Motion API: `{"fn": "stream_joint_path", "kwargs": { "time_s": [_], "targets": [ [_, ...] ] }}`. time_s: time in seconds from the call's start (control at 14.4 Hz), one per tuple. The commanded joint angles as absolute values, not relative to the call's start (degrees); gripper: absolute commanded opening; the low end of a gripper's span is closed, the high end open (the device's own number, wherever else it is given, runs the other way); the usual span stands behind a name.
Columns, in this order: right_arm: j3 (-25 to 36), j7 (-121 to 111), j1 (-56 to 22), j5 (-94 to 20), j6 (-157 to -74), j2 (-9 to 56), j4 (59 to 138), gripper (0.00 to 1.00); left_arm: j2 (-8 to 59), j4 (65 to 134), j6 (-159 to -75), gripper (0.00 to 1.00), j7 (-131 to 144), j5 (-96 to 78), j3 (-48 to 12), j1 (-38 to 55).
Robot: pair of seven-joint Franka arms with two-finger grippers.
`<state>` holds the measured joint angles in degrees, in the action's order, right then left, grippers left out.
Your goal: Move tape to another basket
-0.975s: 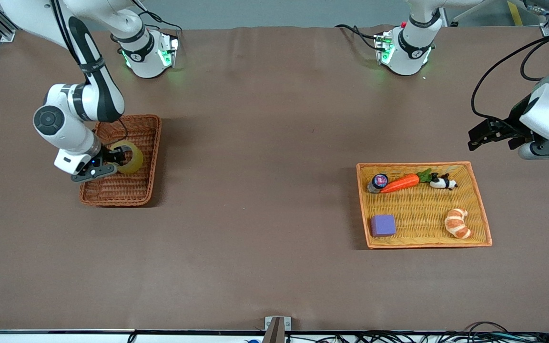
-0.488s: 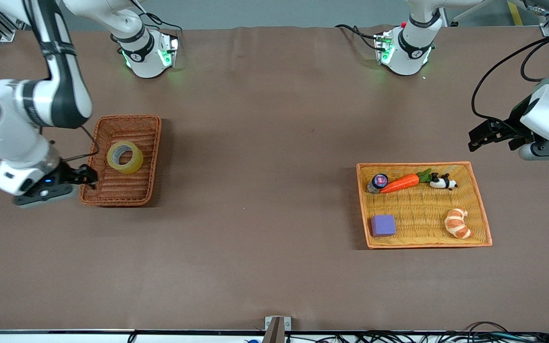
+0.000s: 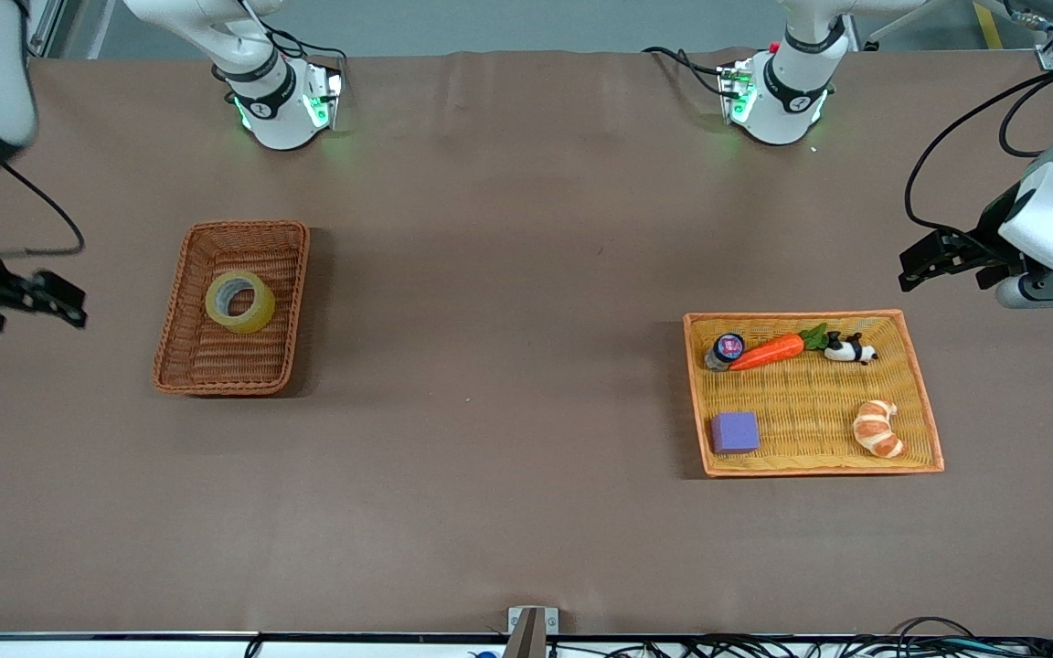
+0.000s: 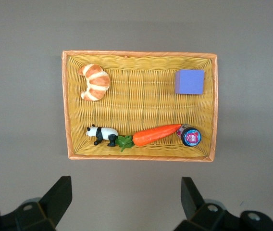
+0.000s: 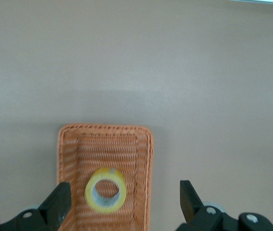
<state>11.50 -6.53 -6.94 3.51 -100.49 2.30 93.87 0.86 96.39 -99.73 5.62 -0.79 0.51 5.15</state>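
Observation:
The tape (image 3: 239, 301), a yellowish ring with a grey core, lies flat in the reddish-brown wicker basket (image 3: 216, 386) toward the right arm's end of the table. My right gripper (image 3: 40, 300) is open and empty, raised over the bare table beside that basket, apart from it. The right wrist view shows the open right gripper (image 5: 123, 188) high above the tape (image 5: 106, 190) and the basket (image 5: 145, 159). My left gripper (image 3: 933, 260) is open and empty, waiting in the air beside the yellow-orange tray (image 3: 930, 429). In the left wrist view the left gripper (image 4: 126, 186) is clear of the tray (image 4: 65, 106).
The yellow-orange tray holds a carrot (image 3: 764, 351), a toy panda (image 3: 849, 348), a croissant (image 3: 877, 428), a purple block (image 3: 734, 432) and a small jar (image 3: 727, 348). Brown tabletop stretches between the basket and the tray.
My right gripper has let go of the tape, risen and drawn away from the basket toward the right arm's end. The tape now lies flat in the basket. The left arm has not moved.

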Motion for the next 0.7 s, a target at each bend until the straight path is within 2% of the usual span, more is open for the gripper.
{"fn": "stream_joint_path", "kwargs": {
  "time_s": [0.0,0.21,0.63],
  "targets": [
    [11.86,-5.09,-6.77,2.73,-93.63,0.18,89.06,1.00,1.23,95.36,-99.67,1.00,5.45,0.70,0.62,5.27],
    [11.25,-4.66,-7.29,2.46,-91.68,-0.61,86.75,1.00,1.23,95.27,-99.67,1.00,5.54,0.70,0.62,5.19],
    [11.52,-3.35,-8.96,2.37,-90.00,-0.44,86.92,1.00,1.23,95.36,-99.67,1.00,5.45,0.62,0.62,5.19]
  ]
}}
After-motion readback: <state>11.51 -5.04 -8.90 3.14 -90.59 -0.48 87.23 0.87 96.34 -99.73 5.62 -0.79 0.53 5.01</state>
